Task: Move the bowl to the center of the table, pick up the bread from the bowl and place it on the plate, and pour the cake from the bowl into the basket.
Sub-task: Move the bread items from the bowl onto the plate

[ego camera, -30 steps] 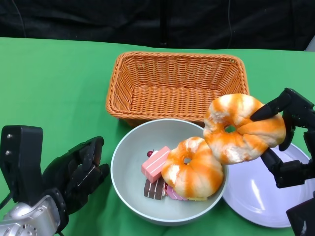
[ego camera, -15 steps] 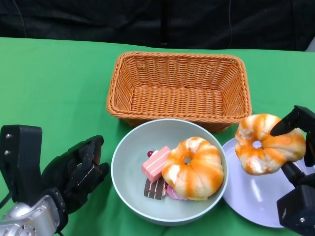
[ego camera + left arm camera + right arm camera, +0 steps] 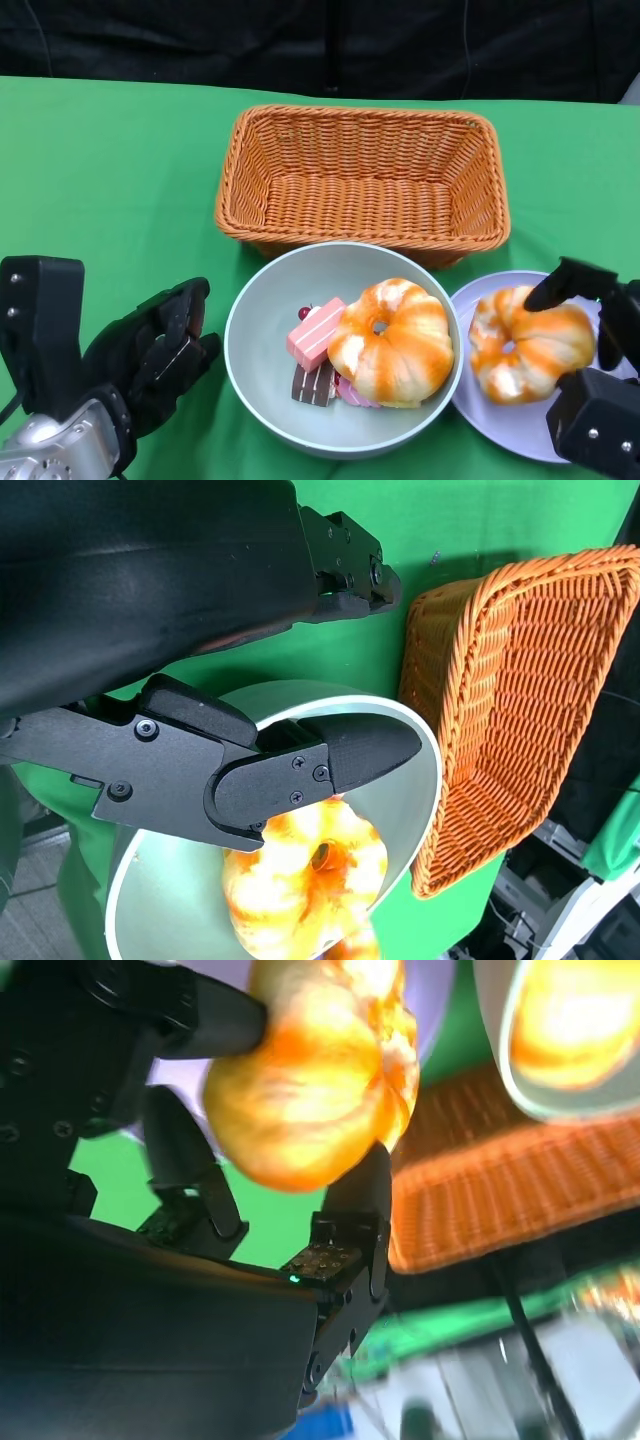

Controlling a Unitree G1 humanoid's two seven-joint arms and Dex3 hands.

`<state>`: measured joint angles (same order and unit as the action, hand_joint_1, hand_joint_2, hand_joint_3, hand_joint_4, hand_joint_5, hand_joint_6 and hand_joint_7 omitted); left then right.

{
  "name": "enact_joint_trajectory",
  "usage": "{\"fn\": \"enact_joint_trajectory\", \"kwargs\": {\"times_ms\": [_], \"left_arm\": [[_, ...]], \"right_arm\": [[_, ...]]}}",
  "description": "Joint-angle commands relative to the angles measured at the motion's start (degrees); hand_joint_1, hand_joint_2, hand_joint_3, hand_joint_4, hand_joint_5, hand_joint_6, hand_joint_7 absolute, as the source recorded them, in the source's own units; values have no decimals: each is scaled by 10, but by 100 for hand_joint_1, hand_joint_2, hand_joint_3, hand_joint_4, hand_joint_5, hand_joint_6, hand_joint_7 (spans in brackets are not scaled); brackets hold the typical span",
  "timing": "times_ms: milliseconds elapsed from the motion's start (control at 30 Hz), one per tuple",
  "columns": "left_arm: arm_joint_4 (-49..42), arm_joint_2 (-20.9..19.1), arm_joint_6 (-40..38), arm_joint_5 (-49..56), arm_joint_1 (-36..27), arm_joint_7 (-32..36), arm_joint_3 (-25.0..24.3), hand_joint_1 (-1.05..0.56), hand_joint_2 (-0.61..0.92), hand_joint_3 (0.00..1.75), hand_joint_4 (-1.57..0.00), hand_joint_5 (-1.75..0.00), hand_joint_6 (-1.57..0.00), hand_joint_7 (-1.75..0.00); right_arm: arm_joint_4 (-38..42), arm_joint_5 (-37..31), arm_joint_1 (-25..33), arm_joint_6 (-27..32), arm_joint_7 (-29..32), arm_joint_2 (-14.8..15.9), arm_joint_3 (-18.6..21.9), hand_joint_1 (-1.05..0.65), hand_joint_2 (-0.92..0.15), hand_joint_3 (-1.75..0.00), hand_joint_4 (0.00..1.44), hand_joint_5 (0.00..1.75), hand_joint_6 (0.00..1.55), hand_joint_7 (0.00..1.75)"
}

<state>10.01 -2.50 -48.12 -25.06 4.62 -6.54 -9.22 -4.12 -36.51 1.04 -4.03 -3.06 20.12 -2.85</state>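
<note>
Our right hand (image 3: pixel 585 330) releases one light, squashy-looking bread ring (image 3: pixel 528 342) on the plate (image 3: pixel 480 400) beside the bowl (image 3: pixel 262 330), our left hand (image 3: pixel 150 355) empty and open; we judge its thick rim the best hold.

The right hand (image 3: pixel 590 400) was cut off by the head view's right and bottom edges, so most of it stayed unseen. The plate (image 3: pixel 480 405) lay partly hidden under the bread (image 3: pixel 530 345). In the bowl (image 3: pixel 260 345), the cake pieces (image 3: pixel 315 350) were partly covered by the second bread (image 3: pixel 392 342). The right wrist view was blurred toward the far background.
</note>
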Motion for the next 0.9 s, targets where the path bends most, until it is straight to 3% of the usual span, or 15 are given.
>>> {"fn": "enact_joint_trajectory", "kwargs": {"times_ms": [33, 100, 200, 467, 633, 900], "left_arm": [[6, -12, 1, -4, -6, -9, -5, -73, 92, 70, 0, -26, -14, 0], [6, -12, 3, -5, -7, -11, -5, -73, 92, 70, 0, -25, -14, 0], [4, -15, 3, -5, -6, -15, -5, -72, 92, 71, 0, -24, -14, 0], [7, -11, -3, -4, -4, -7, -7, -72, 92, 70, 0, -26, -15, -1], [5, -12, -1, -3, -3, -11, -6, -72, 92, 70, 0, -25, -15, -1], [4, -11, 1, -5, -2, -14, -6, -73, 92, 69, 0, -26, -16, -1]], "right_arm": [[-39, -30, 8, 35, -48, 39, -14, -48, -84, -20, 54, 37, 47, 6], [-61, -62, 11, 49, -59, 53, -23, -61, -90, -15, 48, 25, 32, 1], [-95, -115, 18, 71, -67, 67, -36, -75, -92, -21, 44, 22, 19, 0], [-191, -241, 40, 136, -93, 56, -66, -89, -92, -30, 33, 18, 11, 0], [-227, -234, 49, 127, -65, 37, -62, -84, -92, -27, 32, 20, 17, 3], [-269, -164, 34, 63, -31, 10, -63, -71, -92, -21, 39, 27, 26, 7]]}}
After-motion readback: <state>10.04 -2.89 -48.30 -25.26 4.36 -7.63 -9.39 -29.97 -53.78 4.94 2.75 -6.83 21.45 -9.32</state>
